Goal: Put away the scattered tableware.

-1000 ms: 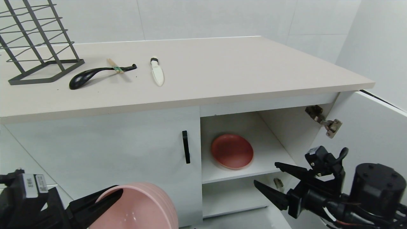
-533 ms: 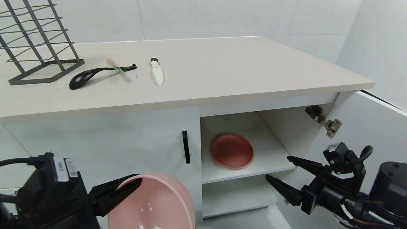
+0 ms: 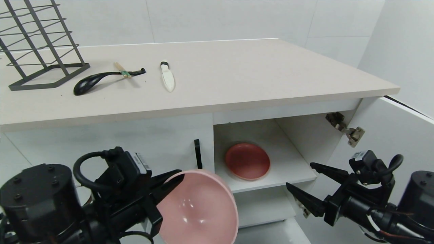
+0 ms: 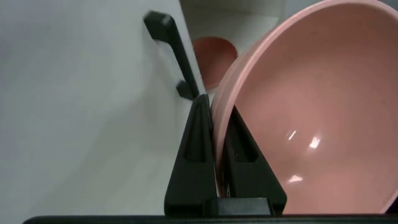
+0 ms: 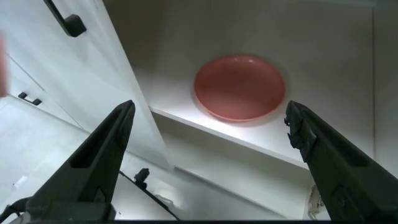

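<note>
My left gripper [image 3: 169, 179] is shut on the rim of a pink bowl [image 3: 198, 208], held tilted in front of the closed left cabinet door; its fingers [image 4: 202, 143] pinch the bowl [image 4: 298, 118] wall. My right gripper [image 3: 303, 184] is held open in front of the open cabinet, with nothing between its fingers [image 5: 102, 155]. A red plate [image 3: 247, 161] lies on the cabinet's upper shelf [image 3: 291, 166], also seen as the plate [image 5: 239, 87] ahead of the right gripper. On the countertop lie a black spoon [image 3: 93, 80], chopsticks [image 3: 122, 70] and a white knife [image 3: 167, 79].
A black wire rack [image 3: 37, 44] stands at the counter's back left. The right cabinet door [image 3: 396, 135] is swung open beside my right arm. The left door carries a black handle [image 3: 197, 150]. A lower shelf [image 3: 257, 206] sits under the plate shelf.
My left arm has carried the pink bowl to the right, toward the open cabinet. The right gripper drew back to the right and stays open.
</note>
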Motion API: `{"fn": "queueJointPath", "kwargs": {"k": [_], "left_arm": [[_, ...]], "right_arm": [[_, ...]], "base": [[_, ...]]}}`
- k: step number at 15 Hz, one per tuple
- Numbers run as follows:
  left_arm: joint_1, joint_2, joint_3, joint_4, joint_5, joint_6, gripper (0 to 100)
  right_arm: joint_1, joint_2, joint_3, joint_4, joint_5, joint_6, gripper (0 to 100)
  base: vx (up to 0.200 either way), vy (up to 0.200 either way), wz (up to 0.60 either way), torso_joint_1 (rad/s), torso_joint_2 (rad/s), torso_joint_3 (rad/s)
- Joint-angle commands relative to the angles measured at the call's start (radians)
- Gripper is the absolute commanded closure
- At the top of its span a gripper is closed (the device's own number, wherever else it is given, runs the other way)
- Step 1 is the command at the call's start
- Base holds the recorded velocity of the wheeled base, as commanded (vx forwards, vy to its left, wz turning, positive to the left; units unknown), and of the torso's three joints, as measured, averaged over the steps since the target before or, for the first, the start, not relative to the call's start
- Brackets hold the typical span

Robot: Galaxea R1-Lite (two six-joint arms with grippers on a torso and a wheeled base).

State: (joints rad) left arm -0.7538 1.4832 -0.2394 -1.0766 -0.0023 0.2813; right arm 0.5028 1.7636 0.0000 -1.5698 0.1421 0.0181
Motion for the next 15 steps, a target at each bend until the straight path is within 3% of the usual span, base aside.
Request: {"fn": "queueJointPath", "kwargs": {"k": [1,3,5,7,10,12,15], "left_arm": [[-0.087,0.141,-0.021,-0.098,0.097,-0.034,100],[-0.105,0.207,-0.024,-0.186,0.176,-0.027,100],[-0.144,0.308,-0.037,-0.355,0.229,-0.022,100],[-0.185,0.425,-0.038,-0.494,0.326,0.003,100],[-0.219,0.488,-0.104,-0.494,0.458,0.019,100],[-0.225,0.52,-0.156,-0.494,0.482,0.019,100],[-0.259,0.592,-0.31,-0.494,0.515,0.019,100]], "right_arm": [[-0.004,-0.016,0.0,-0.001,0.001,0.002,0],[-0.004,-0.016,-0.002,-0.001,0.001,0.0,0],[-0.003,-0.021,-0.006,-0.001,0.001,0.0,0],[0.0,-0.052,-0.014,-0.001,0.001,0.002,0],[0.003,-0.095,-0.031,-0.001,0.001,0.005,0],[0.019,-0.105,-0.031,-0.001,0.001,0.01,0],[0.033,-0.104,-0.026,-0.001,0.001,0.011,0]], "base": [[0.0,0.0,0.0,0.0,0.0,0.0],[0.0,0.0,0.0,0.0,0.0,0.0],[0.0,0.0,0.0,0.0,0.0,0.0],[0.0,0.0,0.0,0.0,0.0,0.0],[0.0,0.0,0.0,0.0,0.0,0.0],[0.0,0.0,0.0,0.0,0.0,0.0],[0.0,0.0,0.0,0.0,0.0,0.0]]}}
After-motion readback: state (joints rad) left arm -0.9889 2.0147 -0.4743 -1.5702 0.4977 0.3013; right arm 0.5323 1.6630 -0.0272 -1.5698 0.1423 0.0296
